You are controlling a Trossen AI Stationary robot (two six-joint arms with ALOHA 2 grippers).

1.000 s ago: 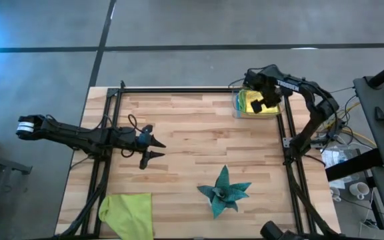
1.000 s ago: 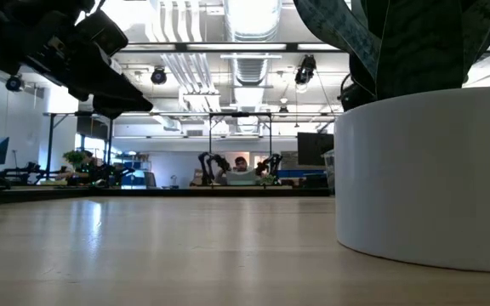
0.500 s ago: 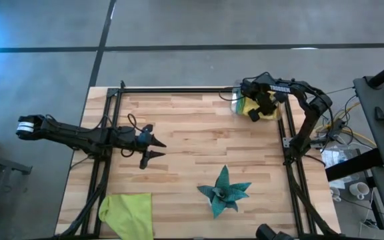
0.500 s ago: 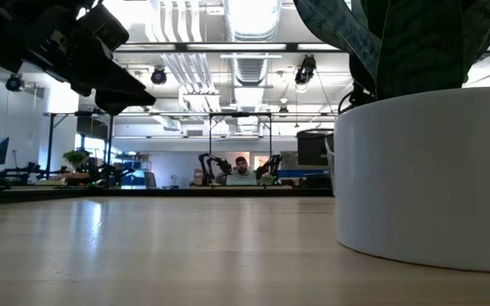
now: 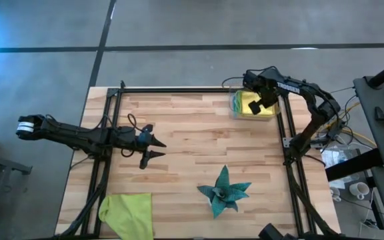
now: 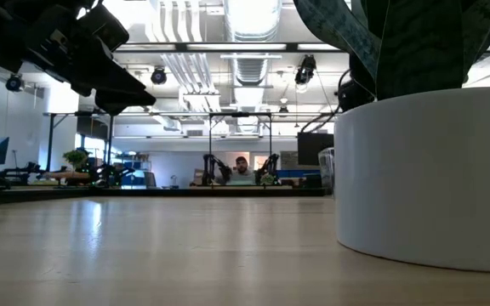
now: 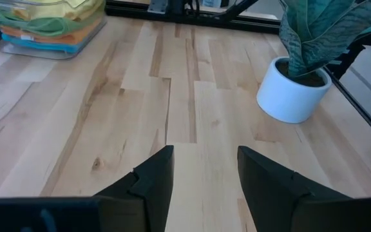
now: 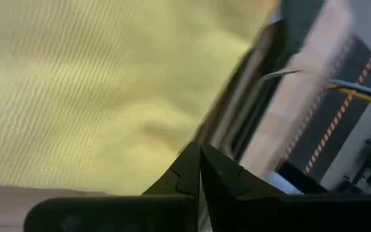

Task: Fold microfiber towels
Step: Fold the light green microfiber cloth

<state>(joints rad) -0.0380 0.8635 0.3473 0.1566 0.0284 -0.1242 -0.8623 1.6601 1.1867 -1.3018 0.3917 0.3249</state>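
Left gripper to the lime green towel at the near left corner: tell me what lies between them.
Nothing but bare wood. In the high view the left gripper hangs open over the table, and the lime green towel lies apart from it.

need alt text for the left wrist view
The open left end effector hovers over a bare wooden table. Beyond sit a clear bin of stacked towels and a white-potted teal plant.

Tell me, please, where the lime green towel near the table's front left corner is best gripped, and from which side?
I'd pinch the lime green towel at its inner far corner, coming straight down. It lies spread almost flat, so only an edge or corner offers a fold to grip. The left gripper, open above bare table, is nearest.
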